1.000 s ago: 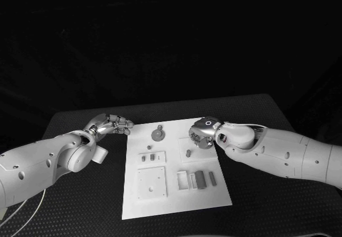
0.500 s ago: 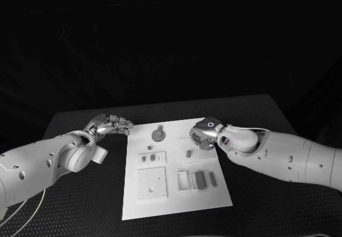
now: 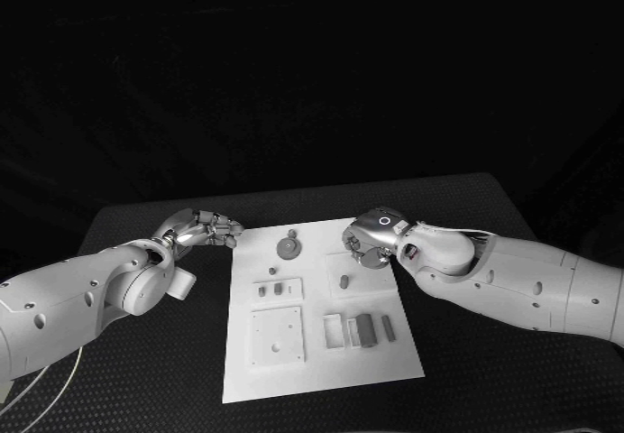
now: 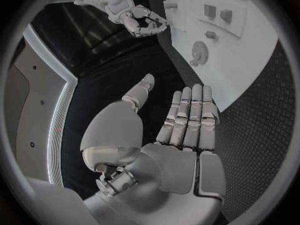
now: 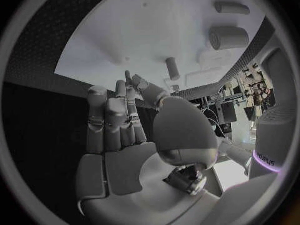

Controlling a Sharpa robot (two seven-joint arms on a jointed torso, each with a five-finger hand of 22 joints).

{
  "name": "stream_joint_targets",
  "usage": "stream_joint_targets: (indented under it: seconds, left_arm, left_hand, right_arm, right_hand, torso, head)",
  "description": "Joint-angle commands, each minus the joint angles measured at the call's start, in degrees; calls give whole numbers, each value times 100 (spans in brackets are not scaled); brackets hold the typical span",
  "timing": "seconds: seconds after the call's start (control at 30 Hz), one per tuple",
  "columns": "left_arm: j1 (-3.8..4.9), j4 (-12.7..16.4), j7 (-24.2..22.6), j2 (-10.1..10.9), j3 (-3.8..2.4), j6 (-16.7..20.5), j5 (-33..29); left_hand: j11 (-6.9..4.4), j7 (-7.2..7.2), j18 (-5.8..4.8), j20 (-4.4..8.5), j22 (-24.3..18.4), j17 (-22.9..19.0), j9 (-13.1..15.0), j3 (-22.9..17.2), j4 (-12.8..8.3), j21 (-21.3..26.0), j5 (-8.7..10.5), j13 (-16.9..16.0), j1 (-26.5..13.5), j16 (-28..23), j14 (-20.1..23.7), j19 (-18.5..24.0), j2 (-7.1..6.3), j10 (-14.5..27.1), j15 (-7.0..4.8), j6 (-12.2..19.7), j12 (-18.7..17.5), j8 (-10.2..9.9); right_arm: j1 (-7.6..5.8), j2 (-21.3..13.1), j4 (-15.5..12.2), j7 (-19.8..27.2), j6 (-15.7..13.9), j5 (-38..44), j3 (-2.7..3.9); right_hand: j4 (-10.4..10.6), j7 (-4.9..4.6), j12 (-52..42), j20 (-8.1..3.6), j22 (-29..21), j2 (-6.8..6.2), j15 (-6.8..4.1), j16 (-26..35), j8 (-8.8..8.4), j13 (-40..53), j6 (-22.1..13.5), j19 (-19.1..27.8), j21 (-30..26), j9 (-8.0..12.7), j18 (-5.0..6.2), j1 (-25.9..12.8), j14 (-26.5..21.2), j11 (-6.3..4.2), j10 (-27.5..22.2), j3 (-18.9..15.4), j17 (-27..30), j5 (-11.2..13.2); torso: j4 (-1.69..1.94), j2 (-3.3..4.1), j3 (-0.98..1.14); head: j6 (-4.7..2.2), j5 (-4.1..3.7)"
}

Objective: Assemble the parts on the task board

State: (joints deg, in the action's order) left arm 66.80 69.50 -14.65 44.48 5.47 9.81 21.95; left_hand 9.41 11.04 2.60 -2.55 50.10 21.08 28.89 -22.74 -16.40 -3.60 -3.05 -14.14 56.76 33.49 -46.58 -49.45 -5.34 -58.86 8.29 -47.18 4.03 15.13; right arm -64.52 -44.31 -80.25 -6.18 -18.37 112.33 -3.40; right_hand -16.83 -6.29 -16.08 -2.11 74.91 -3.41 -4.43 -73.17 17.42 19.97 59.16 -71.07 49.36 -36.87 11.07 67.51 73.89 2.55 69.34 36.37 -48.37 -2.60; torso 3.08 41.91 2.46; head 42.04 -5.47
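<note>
The left robot hand hangs part open beside, and the right (image 3: 371,242) is closed over, the white task board (image 3: 318,361) bearing small grey parts (image 3: 344,280).

1. The place reads as a robotics lab or test cell, not a home.
2. A black table (image 3: 468,198) stands against a fully dark backdrop, with a white task board (image 3: 325,370) laid out on it as a bench fixture.
3. In the right wrist view, metal framing and equipment racks (image 5: 247,87) stand behind the table.
4. In the left wrist view, a pale curved panel with a light strip (image 4: 59,120) borders the workspace.
</note>
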Motion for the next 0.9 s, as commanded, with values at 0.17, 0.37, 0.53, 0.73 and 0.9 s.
stream_joint_targets:
  seconds: [0.17, 0.37, 0.53, 0.73, 0.9]
  left_arm:
    - [4, 18, -42, -8, -5, -85, -37]
    - [5, 36, -41, -12, -5, -83, -37]
    - [5, 39, -33, -14, -5, -77, -37]
    - [6, 50, -32, -18, -5, -77, -37]
    - [7, 67, -30, -19, -6, -74, -37]
  left_hand:
    - [28, -12, 46, -33, -11, 14, -10, 39, -5, -25, 18, 11, 18, -43, -3, 10, 56, 20, 27, 44, -9, 32]
    - [29, -9, 46, -33, -17, 21, -11, 44, -5, -25, 18, 15, 18, -49, -4, 10, 57, 22, 27, 48, -9, 31]
    - [29, -8, 46, -33, -20, 25, -12, 47, -5, -25, 18, 17, 19, -52, -4, 10, 58, 22, 27, 50, -8, 31]
    - [29, -7, 46, -34, -24, 30, -12, 51, -4, -26, 18, 20, 18, -56, -5, 10, 59, 23, 27, 50, -8, 32]
    - [29, -7, 47, -34, -27, 33, -12, 53, -4, -26, 18, 21, 19, -59, -5, 10, 59, 22, 27, 50, -7, 32]
  right_arm:
    - [-12, -77, -358, 52, -51, -308, 73]
    - [-14, -24, -840, 152, 2, -806, 81]
    - [-12, 133, -1064, 229, 32, -972, 81]
    - [0, 296, -1180, 290, 21, -1015, 73]
    - [75, 402, -1185, 334, 0, -1016, 56]
  right_hand:
    - [17, 13, -4, 2, 112, -62, -100, -31, 26, 11, 43, -38, 22, 0, 393, 10, -61, -166, 561, -17, -12, -16]
    - [19, 10, 2, 0, 110, -50, -102, -29, 23, 14, 37, -37, 21, -3, 393, 7, -64, -167, 560, -11, -16, -16]
    - [18, 6, 11, -4, 107, -37, -102, -25, 18, 18, 28, -34, 18, -5, 393, 2, -69, -167, 556, -7, -19, -17]
    - [15, 4, 19, -8, 105, -28, -103, -21, 14, 21, 21, -31, 15, -8, 393, 0, -74, -167, 553, -4, -22, -16]
    - [14, 2, 23, -10, 104, -24, -103, -19, 12, 23, 17, -29, 13, -10, 393, -2, -76, -167, 552, -3, -24, -17]
  torso:
    - [1, 1, -6]
    - [1, 1, -10]
    - [5, 1, -11]
    - [10, -1, -16]
    - [7, 0, -20]
  head:
    - [1, 11]
    - [18, 97]
    - [46, 202]
    - [87, 371]
    - [131, 519]
